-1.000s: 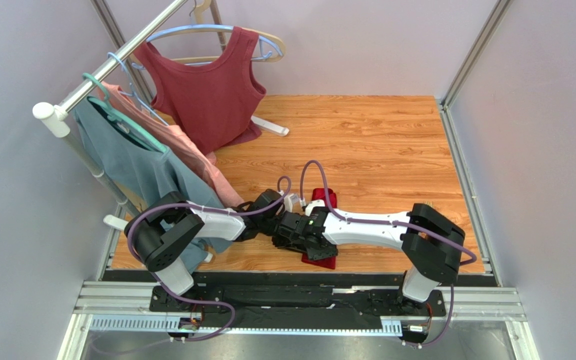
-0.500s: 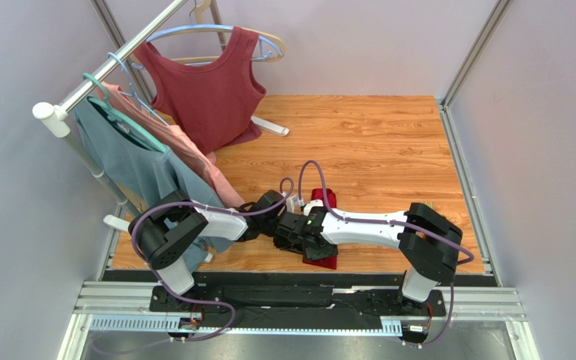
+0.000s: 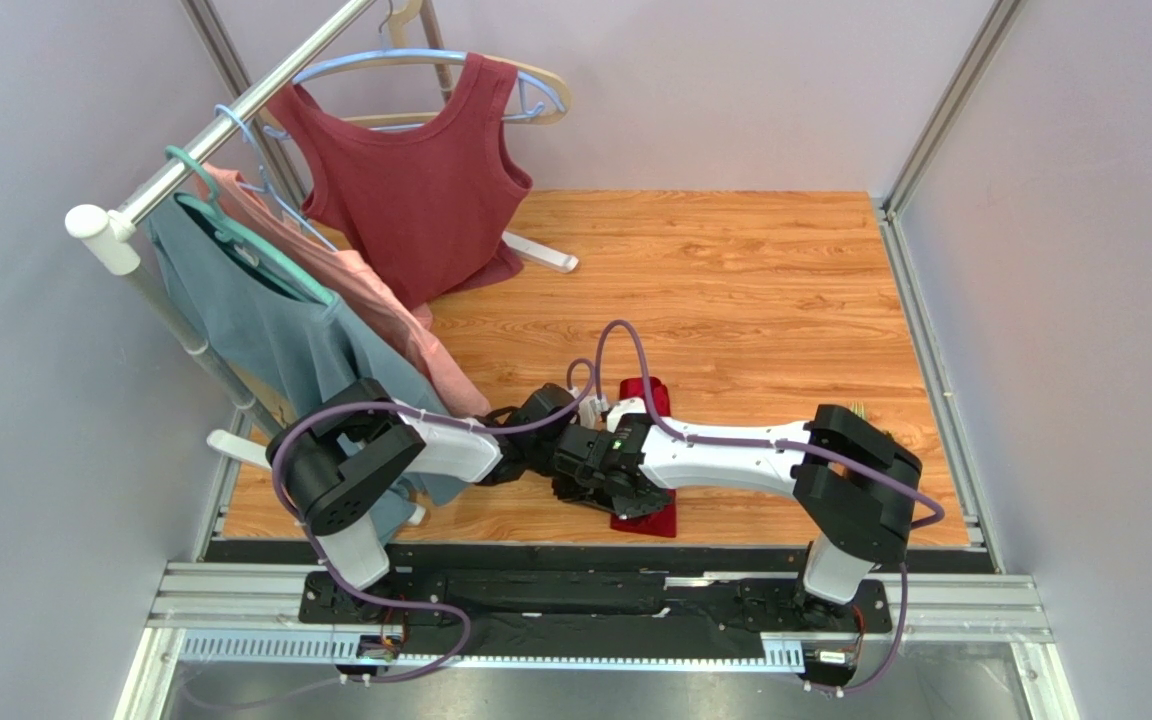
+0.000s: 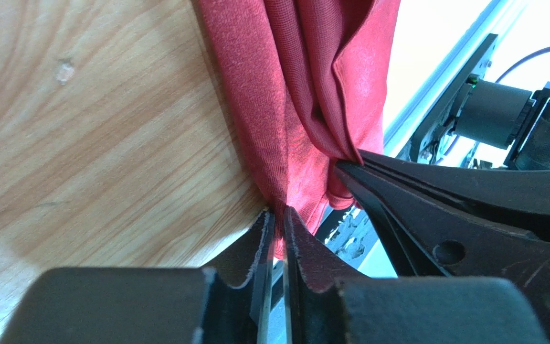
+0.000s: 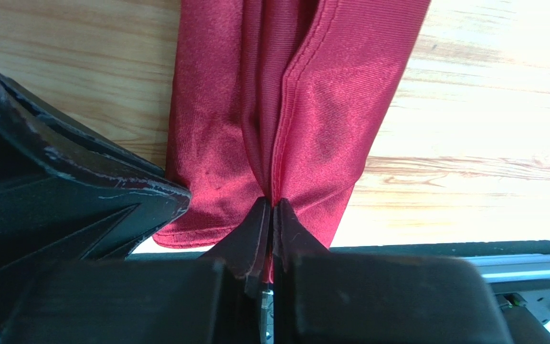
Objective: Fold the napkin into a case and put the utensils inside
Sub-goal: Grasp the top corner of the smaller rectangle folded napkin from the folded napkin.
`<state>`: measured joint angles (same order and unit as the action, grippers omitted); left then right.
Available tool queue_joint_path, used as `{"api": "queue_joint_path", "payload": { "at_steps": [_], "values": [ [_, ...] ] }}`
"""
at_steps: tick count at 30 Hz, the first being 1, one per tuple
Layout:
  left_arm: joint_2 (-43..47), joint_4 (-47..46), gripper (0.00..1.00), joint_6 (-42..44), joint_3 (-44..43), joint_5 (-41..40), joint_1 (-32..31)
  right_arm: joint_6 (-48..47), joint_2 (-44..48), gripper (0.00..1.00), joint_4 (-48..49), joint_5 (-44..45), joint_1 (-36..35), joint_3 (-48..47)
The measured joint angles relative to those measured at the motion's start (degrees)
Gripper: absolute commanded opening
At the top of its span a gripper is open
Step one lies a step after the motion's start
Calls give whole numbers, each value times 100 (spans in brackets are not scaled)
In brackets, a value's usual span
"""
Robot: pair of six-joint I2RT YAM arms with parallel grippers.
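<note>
Upper left of the overhead view: a clothes rail (image 3: 222, 135) carrying a maroon sleeveless top (image 3: 417, 180), a blue-grey garment (image 3: 259, 323) and a pink garment (image 3: 372, 300).

Lower left: my left arm (image 3: 432, 443), reaching low over the wooden table (image 3: 748, 285) toward the middle.

My left gripper (image 4: 276, 215): jaws almost together, a thin fold of the napkin (image 4: 306, 107) pinched between the tips.

Lower centre: the napkin lies on the table, gathered into narrow lengthwise folds. My two wrists cover most of it, with a red end showing above them and another below.

My right gripper (image 5: 271, 204): jaws pressed tight on a hemmed fold, just beside the left gripper at the same end of the cloth.

Lower right: my right arm (image 3: 732, 450), stretched leftward with the forearm nearly level.
</note>
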<state>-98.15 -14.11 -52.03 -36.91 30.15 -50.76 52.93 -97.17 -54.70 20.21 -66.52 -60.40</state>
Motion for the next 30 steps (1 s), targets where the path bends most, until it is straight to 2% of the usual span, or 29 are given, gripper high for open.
{"api": "queue_joint_path", "payload": {
  "at_steps": [10, 17, 23, 25, 27, 30],
  "values": [
    [-44, -166, 1, -149, 0, -105, -142, -2, 455, 0, -76, -39, 2, -118],
    [-57, -297, 0, -304, 31, -223, -199, -4, 743, 0, 619, -525, 326, 96],
    [-4, -509, 0, -437, 181, -306, -208, -7, 750, 0, 1338, -866, 566, 656],
    [9, -546, 5, -468, 210, -326, -208, -7, 769, 0, 1644, -968, 638, 925],
    [11, -579, 15, -483, 234, -328, -208, -17, 841, 0, 1884, -1075, 695, 1110],
    [46, -599, 22, -481, 280, -350, -208, -46, 997, 0, 2212, -1172, 743, 1340]
  ]
}}
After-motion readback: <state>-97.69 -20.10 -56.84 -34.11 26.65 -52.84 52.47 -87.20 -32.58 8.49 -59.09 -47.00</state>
